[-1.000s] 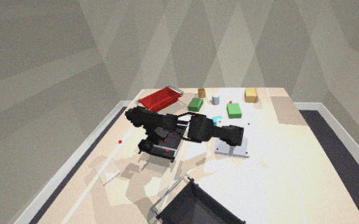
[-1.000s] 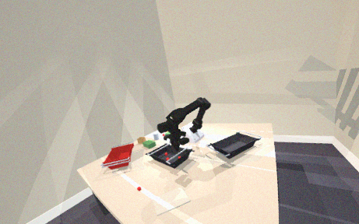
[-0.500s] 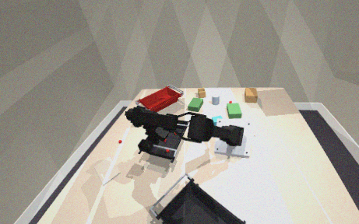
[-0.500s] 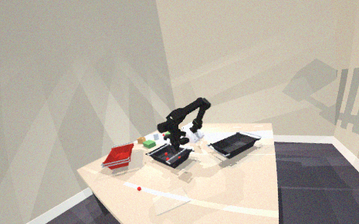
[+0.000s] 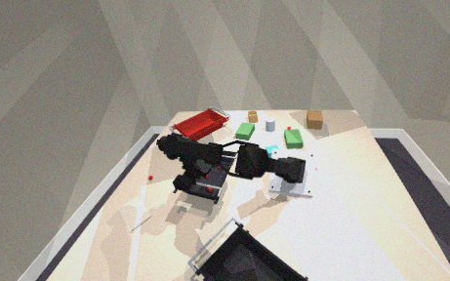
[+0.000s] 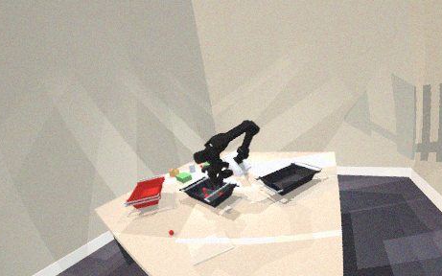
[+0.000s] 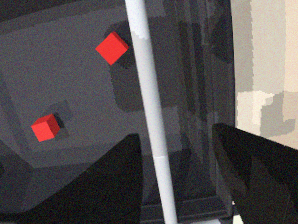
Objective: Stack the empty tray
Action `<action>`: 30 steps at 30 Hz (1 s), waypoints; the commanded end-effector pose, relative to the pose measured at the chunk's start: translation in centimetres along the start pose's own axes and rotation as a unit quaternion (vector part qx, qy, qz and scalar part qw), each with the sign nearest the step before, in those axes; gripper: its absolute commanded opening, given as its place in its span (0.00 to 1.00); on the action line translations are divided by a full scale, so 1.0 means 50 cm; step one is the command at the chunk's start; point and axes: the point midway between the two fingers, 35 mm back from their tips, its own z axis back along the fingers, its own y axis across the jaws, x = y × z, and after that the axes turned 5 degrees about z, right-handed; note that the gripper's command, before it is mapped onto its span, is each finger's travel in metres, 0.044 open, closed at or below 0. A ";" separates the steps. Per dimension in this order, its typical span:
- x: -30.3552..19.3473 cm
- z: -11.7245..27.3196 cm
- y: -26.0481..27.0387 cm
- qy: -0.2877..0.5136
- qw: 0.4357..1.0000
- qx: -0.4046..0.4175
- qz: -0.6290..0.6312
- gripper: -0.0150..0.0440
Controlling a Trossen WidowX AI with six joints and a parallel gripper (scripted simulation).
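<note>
The loaded black tray stands on the table with small red blocks inside. One wire bar lies across its top, inward of the near end. The other bar is at the far end, partly behind the arm; I cannot tell which way it is swung. My gripper is partly open, low over the loaded tray, and the near bar shows between its fingers. The empty black tray stands apart, its bars out at the ends.
A red tray stands at the far left. Green blocks, an orange block and a grey cylinder stand beyond the arm. A red ball lies near the table's edge.
</note>
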 end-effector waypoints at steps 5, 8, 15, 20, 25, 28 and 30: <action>0.070 -0.008 -0.120 -0.004 0.999 0.038 -0.035 0.88; 0.129 -0.008 -0.191 0.004 0.997 0.057 -0.058 1.00; 0.264 -0.005 -0.296 0.022 0.988 0.067 -0.137 1.00; 0.350 0.000 -0.341 0.026 0.985 0.059 -0.162 1.00; 0.454 0.010 -0.379 0.018 0.984 0.039 -0.171 1.00; 0.524 0.023 -0.392 0.007 0.983 0.021 -0.181 1.00; 0.570 0.035 -0.396 -0.003 0.983 0.007 -0.186 1.00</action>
